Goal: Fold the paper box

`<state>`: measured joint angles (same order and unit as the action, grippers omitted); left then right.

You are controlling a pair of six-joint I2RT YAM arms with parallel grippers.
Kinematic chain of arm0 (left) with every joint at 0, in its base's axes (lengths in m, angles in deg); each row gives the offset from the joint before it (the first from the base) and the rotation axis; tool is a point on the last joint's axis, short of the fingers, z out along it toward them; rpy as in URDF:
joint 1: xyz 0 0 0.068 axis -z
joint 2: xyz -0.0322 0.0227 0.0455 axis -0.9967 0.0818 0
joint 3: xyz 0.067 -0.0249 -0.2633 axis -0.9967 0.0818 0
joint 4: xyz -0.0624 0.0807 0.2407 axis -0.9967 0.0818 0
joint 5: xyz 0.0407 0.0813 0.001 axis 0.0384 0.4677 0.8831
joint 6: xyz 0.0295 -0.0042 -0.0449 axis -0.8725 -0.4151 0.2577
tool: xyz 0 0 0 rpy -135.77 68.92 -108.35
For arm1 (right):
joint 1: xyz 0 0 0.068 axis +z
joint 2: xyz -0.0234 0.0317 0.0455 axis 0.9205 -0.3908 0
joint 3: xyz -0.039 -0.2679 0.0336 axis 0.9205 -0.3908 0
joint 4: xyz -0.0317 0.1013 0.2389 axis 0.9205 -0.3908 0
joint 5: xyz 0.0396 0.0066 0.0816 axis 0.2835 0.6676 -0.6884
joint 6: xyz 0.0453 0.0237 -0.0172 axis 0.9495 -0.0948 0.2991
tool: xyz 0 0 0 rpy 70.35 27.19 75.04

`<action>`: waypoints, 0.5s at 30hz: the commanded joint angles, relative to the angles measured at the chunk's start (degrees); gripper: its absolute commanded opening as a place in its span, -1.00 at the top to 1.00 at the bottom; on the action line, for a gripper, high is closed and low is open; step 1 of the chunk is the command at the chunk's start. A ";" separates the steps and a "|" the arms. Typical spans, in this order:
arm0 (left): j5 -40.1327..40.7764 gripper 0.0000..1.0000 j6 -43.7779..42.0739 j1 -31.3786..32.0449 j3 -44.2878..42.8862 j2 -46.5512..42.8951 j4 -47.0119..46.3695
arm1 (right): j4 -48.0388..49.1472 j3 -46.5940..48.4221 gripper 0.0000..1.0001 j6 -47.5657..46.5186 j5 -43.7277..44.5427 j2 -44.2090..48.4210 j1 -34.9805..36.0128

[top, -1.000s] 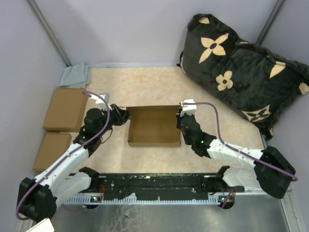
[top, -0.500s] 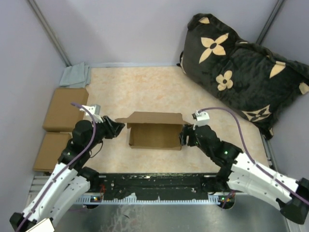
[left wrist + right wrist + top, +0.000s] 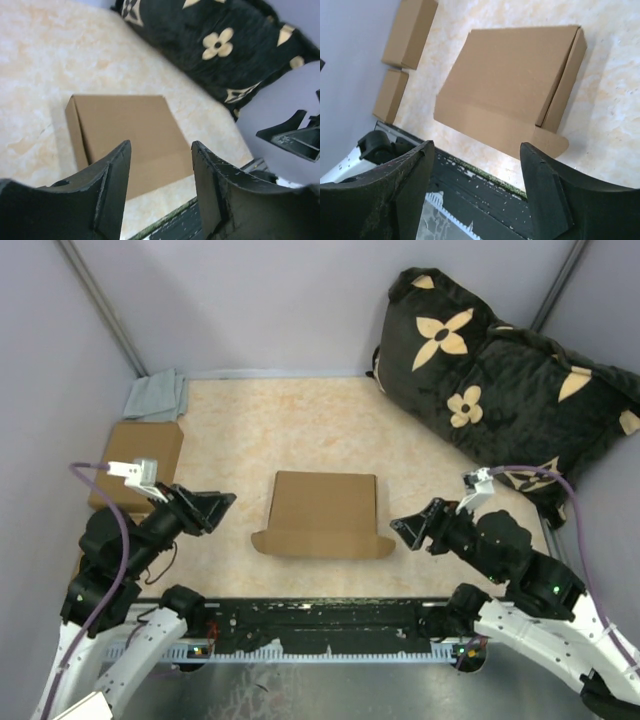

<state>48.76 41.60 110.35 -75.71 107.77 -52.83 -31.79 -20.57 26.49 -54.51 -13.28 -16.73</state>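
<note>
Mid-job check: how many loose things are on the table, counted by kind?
Paper box: 1
Smaller cardboard blocks: 2
Grey cloth: 1
Black flowered cushion: 1
Total: 5

The paper box [image 3: 323, 515] lies mid-tabletop [image 3: 300, 420], between my left pincer [image 3: 218, 510] and right pincer [image 3: 405, 532], touching neither. At the left edge sit the far block [image 3: 135, 465] and the near block [image 3: 390, 95]. A cloth [image 3: 157, 395] lies far left and a pillow [image 3: 500, 380] far right.
</note>
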 commanded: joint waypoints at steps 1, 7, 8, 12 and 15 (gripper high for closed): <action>0.03 -0.22 -2.79 0.29 -3.07 8.17 -2.77 | -3.74 7.78 -0.50 -1.28 7.89 -7.47 0.65; -1.12 -0.30 -4.85 0.25 -4.44 31.46 -10.95 | 7.53 13.91 -0.99 -6.85 17.55 -28.10 -1.20; -0.14 -0.31 -4.71 0.25 -4.87 34.15 -11.33 | 10.46 14.15 -0.98 -7.92 15.50 -30.90 -3.91; 1.44 -0.39 -4.22 0.21 -1.30 39.57 -13.53 | 15.05 12.73 -0.98 -8.43 -1.33 -39.69 -17.50; 4.14 -0.41 -3.01 0.23 6.40 38.31 -21.08 | 18.71 7.07 -0.98 -9.65 -2.43 -41.25 -18.40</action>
<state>49.46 37.98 110.35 -75.56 148.73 -64.72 -20.31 -9.24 19.27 -50.97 -54.35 -33.13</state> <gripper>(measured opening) 0.701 0.991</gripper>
